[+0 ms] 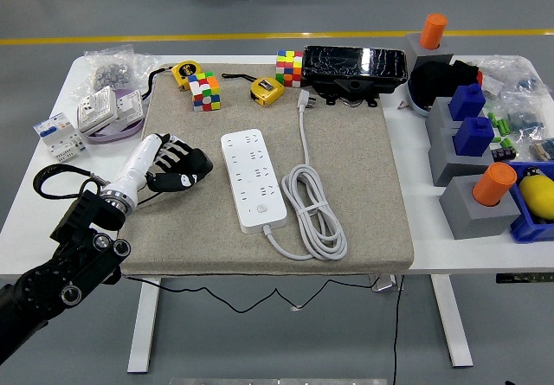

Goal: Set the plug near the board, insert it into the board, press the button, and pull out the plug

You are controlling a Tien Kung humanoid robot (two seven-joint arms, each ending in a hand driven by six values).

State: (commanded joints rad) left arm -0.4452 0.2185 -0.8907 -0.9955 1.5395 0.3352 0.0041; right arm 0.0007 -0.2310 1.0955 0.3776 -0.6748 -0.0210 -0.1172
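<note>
The blue bin [537, 222] and yellow object [538, 190] are cut off by the right edge
</note>
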